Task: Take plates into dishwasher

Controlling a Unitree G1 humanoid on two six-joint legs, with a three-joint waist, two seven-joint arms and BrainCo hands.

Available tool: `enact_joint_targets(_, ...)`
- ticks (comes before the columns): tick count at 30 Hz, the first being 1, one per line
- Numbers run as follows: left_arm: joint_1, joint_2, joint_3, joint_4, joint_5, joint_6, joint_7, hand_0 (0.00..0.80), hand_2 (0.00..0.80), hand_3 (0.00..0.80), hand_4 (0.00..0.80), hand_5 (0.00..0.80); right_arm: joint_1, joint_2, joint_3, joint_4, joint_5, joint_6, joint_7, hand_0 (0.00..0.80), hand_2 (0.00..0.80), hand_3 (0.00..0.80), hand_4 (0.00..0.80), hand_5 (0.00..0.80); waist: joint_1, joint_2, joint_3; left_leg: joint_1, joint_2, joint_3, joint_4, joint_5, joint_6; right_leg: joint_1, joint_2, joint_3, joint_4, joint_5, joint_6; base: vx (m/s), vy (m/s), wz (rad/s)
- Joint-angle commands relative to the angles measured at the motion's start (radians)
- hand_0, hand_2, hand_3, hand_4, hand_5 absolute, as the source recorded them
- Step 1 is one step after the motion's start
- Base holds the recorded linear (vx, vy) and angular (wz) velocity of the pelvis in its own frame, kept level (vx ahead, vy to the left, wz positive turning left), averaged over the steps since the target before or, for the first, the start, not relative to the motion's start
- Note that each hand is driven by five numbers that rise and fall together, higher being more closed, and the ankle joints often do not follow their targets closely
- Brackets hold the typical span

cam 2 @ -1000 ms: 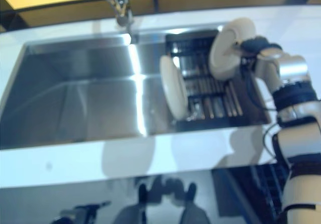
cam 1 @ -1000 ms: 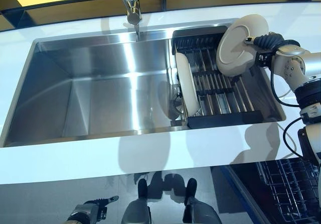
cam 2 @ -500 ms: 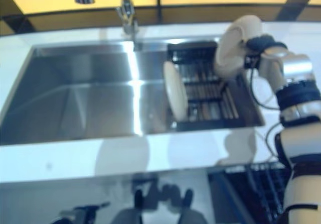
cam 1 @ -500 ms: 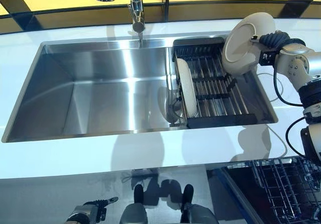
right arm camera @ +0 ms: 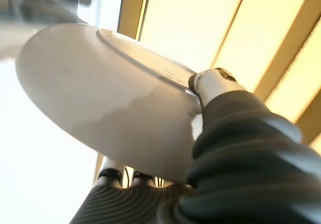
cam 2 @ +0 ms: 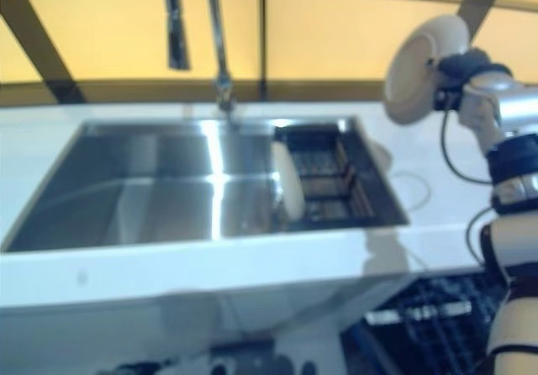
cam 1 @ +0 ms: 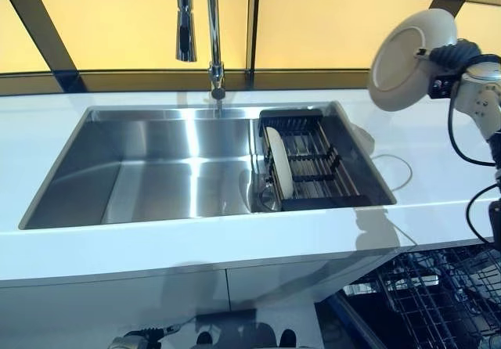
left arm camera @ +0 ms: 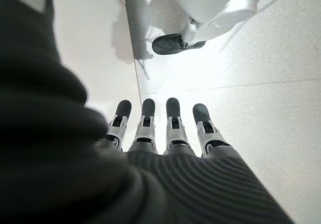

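The robot's right hand [cam 1: 452, 61] is up high on the right side, above the white surface [cam 1: 235, 243]; it holds a round cream plate [cam 1: 409, 50] by the rim, with the thumb on the underside and the fingers [right arm camera: 118, 176] on the hollow face; the plate stands on its edge in the air, with its underside turned to the left, well apart from the sink and in front of the yellow window panels [cam 1: 313, 28]; a second round cream plate [cam 1: 279, 161] stands upright on its edge at the left end of the black dish rack [cam 1: 313, 157]; the rack sits in the right part of the shiny steel sink [cam 1: 149, 169], and the rest of the sink is bare steel; a tall silver tap [cam 1: 210, 28] stands at the back of the sink, near the middle; down at the bottom right, under the edge of the surface, the dark wire basket of the open dishwasher [cam 1: 430, 294] shows, and I cannot tell what lies in it; the left hand [left arm camera: 160, 128] hangs low by the robot's side, over the pale grey floor [left arm camera: 261, 83]; its fingers are straight and spread out, and they hold nothing.
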Motion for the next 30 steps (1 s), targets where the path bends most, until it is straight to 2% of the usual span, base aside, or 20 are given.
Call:
enact_joint_targets(1,-0.011,0.041,-0.039,0.084,0.067,-0.029,-0.014,0.0,0.0,0.0,0.0,0.0,-0.184,-0.117,0.106,0.027,-0.113,-0.084,0.031,0.8,0.8,0.8,0.8,0.8,-0.026,-0.039,-0.033,0.032,0.009,0.031,0.002,-0.034,-0.011,0.069,-0.009,0.041,0.003,-0.066,0.063,0.019,-0.008,-0.23)
enact_joint_targets(8,0.025,0.044,-0.027,0.081,0.108,-0.067,-0.035,0.0,0.0,0.0,0.0,0.0,-0.179,-0.249,0.145,-0.001,-0.213,-0.108,0.138,0.8,0.8,0.8,0.8,0.8,-0.07,-0.048,-0.041,0.052,0.023,0.061,0.002,-0.041,-0.011,0.06,0.014,0.095,0.003,-0.065,0.059,0.002,-0.008,-0.19)
enact_joint_targets(13,0.036,0.04,-0.025,0.072,0.125,-0.091,-0.044,0.0,0.0,0.0,0.0,0.0,-0.114,-0.333,0.115,-0.031,-0.232,-0.103,0.21,0.8,0.8,0.8,0.8,0.8,-0.11,-0.05,-0.044,0.061,0.031,0.083,0.002,-0.045,-0.011,0.047,0.03,0.136,0.003,-0.062,0.056,0.001,0.006,-0.25)
enact_joint_targets(23,0.03,0.037,-0.021,0.059,0.144,-0.111,-0.045,0.0,0.0,0.0,0.0,0.0,0.123,-0.454,-0.056,-0.071,-0.285,-0.136,0.347,0.8,0.8,0.8,0.8,0.8,-0.188,-0.046,-0.036,0.072,0.048,0.134,0.002,-0.05,-0.014,0.007,0.053,0.202,0.003,-0.047,0.058,-0.025,-0.011,-0.2)
enact_joint_targets(30,0.039,0.035,0.006,0.059,0.157,-0.113,-0.045,0.0,0.0,0.0,0.0,0.0,0.402,-0.488,-0.254,-0.121,-0.367,-0.2,0.421,0.8,0.8,0.8,0.8,0.8,-0.242,-0.032,-0.028,0.08,0.055,0.176,0.002,-0.054,-0.017,-0.018,0.063,0.229,0.003,-0.037,0.059,-0.039,-0.014,-0.2)
